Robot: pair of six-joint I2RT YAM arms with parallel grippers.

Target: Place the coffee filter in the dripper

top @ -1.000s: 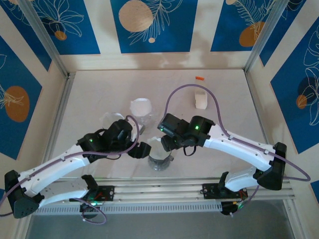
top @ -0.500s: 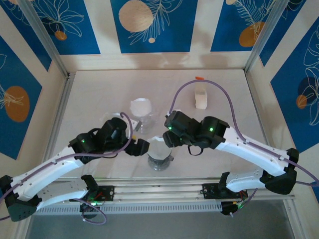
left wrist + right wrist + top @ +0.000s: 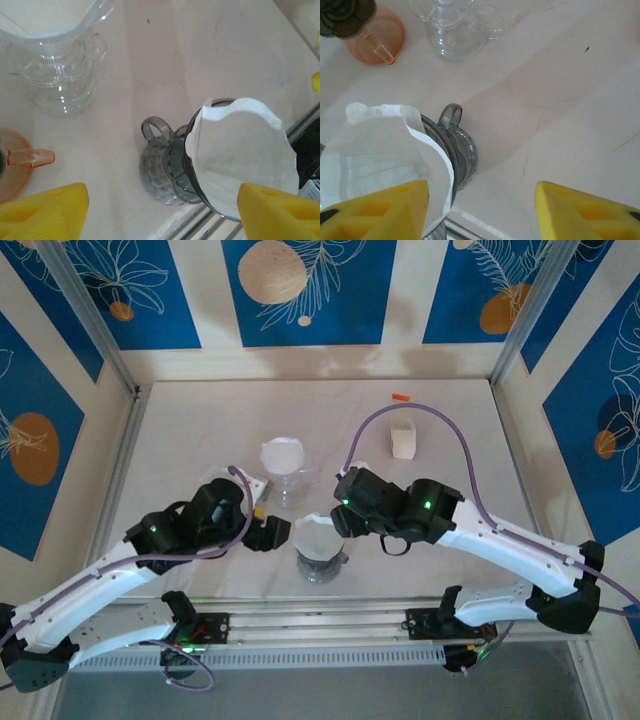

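Left fingers (image 3: 45, 212): spread wide, nothing between them, just left of the dripper (image 3: 322, 566).

The dripper stands on top of a grey glass jug. The filter (image 3: 317, 536) is inside it and opened out. Its paper rim stands above the glass rim, higher on one side than the other, so I'd call it dropped in but not pressed down evenly.

Right fingers (image 3: 585, 212): also spread, pinching nothing, just right of the dripper. One of them sits at the filter's edge in the right wrist view. You can't tell from that view whether it touches the paper.

The clear glass jug (image 3: 285, 475) stands beyond the dripper and apart from it. It isn't involved.

Status: the main step looks done, since the filter is in the dripper and neither arm holds it. What's left, as I judge it: you may want to nudge the high side down. Then back both arms off without catching the paper, which is light and will lift if snagged.
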